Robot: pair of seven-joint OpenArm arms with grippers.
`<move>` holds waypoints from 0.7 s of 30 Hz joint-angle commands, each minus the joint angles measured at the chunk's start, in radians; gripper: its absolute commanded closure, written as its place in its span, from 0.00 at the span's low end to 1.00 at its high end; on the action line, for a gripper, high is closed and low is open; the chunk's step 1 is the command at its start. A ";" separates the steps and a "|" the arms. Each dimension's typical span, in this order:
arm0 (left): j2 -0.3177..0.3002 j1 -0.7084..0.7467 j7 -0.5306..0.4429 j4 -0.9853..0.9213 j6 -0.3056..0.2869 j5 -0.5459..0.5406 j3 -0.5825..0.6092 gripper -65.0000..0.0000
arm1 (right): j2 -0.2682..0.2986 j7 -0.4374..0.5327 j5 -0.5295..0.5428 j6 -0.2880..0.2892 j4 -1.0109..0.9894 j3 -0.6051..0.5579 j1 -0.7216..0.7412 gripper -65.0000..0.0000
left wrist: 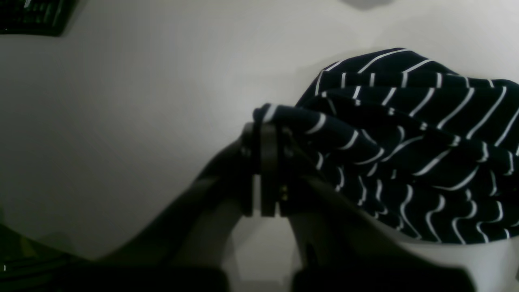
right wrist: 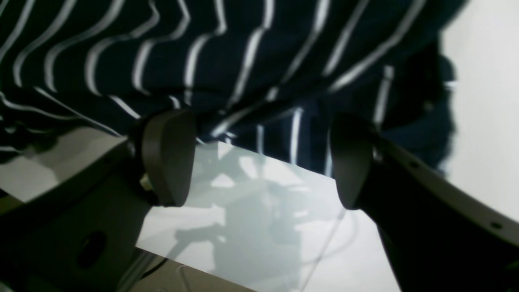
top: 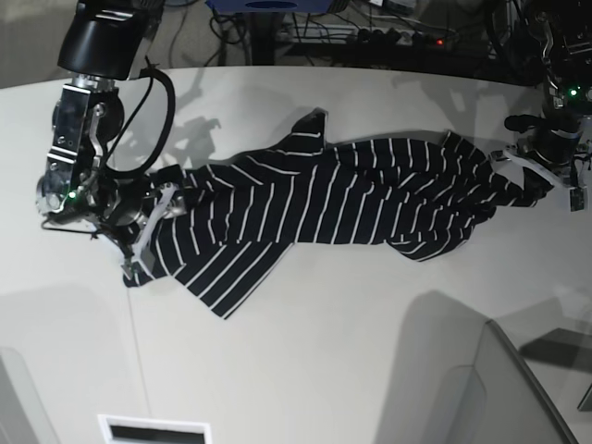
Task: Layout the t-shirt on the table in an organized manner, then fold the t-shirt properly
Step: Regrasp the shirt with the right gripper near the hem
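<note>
The dark navy t-shirt with thin white stripes lies stretched and rumpled across the off-white table. My left gripper is at the shirt's right end. In the left wrist view it is shut on a bunched fold of the shirt. My right gripper is at the shirt's left end. In the right wrist view it is open, its two dark pads wide apart, with the shirt's edge just beyond the tips.
Cables and a power strip run behind the table's back edge. A grey panel stands at the front right. A white slotted frame sits at the front left. A thin dark seam crosses the tabletop.
</note>
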 commanded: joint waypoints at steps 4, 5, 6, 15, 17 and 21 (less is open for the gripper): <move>-0.016 0.000 -0.020 0.018 0.005 0.000 -0.007 1.00 | -0.006 0.006 0.019 0.003 -0.014 0.060 0.030 0.25; -0.016 0.000 -0.020 0.018 0.005 0.000 -0.007 1.00 | -0.009 0.004 0.039 0.003 -0.016 0.069 0.032 0.25; -0.016 0.000 -0.020 0.018 0.005 0.000 -0.007 1.00 | -0.011 0.004 0.070 0.003 -0.016 0.083 0.032 0.25; -0.016 -0.005 -0.020 0.018 0.005 0.000 -0.007 1.00 | -0.020 -0.048 0.205 0.001 -0.060 0.169 0.061 0.25; -0.016 -0.005 -0.020 0.018 0.005 0.000 -0.007 1.00 | -0.020 -0.046 0.208 -0.002 -0.103 0.194 0.074 0.25; -0.016 -0.005 -0.020 0.018 0.005 0.000 -0.007 1.00 | -0.020 -0.037 0.209 -0.041 -0.169 0.212 0.090 0.25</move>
